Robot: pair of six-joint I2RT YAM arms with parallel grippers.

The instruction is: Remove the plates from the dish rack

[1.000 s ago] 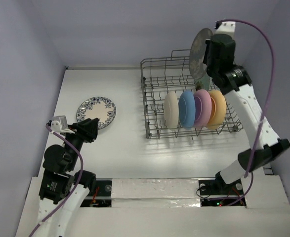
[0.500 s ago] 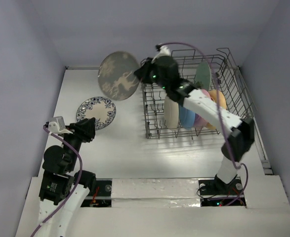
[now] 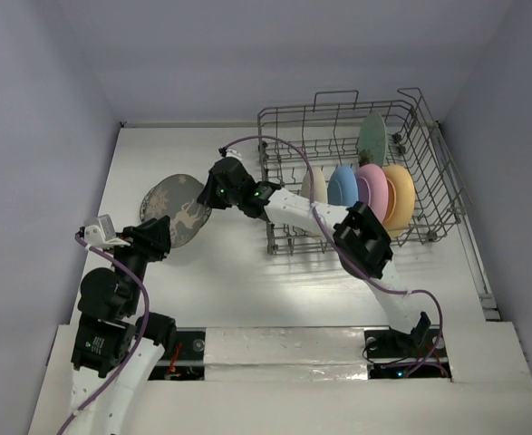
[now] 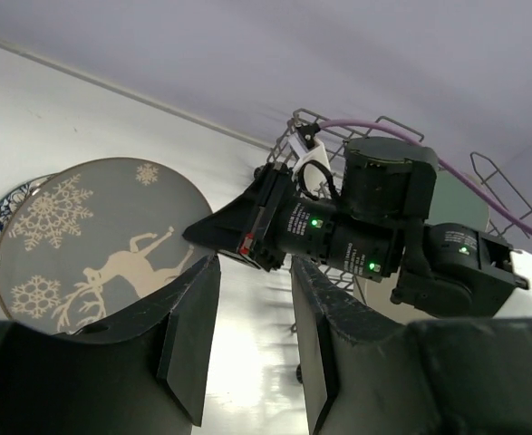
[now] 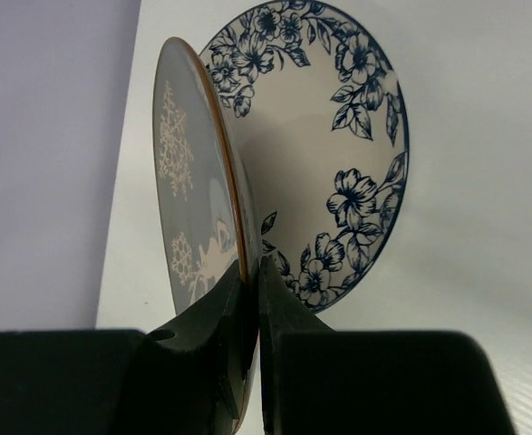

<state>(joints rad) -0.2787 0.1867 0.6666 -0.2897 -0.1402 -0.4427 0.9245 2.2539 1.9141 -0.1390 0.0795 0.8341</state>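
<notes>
The mottled grey-brown round plate with snowflake and deer print [image 3: 177, 210] is off the dish rack's left side, held by its rim over the blue-white floral round plate [image 5: 338, 163] lying on the white bench [image 3: 238, 281]. The right claw [image 5: 250, 281] is clamped on that rim; the plate looks tilted against the floral one, and contact between them cannot be confirmed. The left claw [image 4: 252, 299] hovers nearer than the rack, jaws apart, empty. In the grey wire dish rack [image 3: 284, 145] stand mint green [image 3: 372, 136], cream [image 3: 313, 186], sky blue [image 3: 343, 186], pink [image 3: 372, 188] and orange-yellow [image 3: 400, 195] plates. Risk: release while tilted would drop one edge onto the floral plate, chipping or skidding either. The narrow rim grip may let the plate swing.
</notes>
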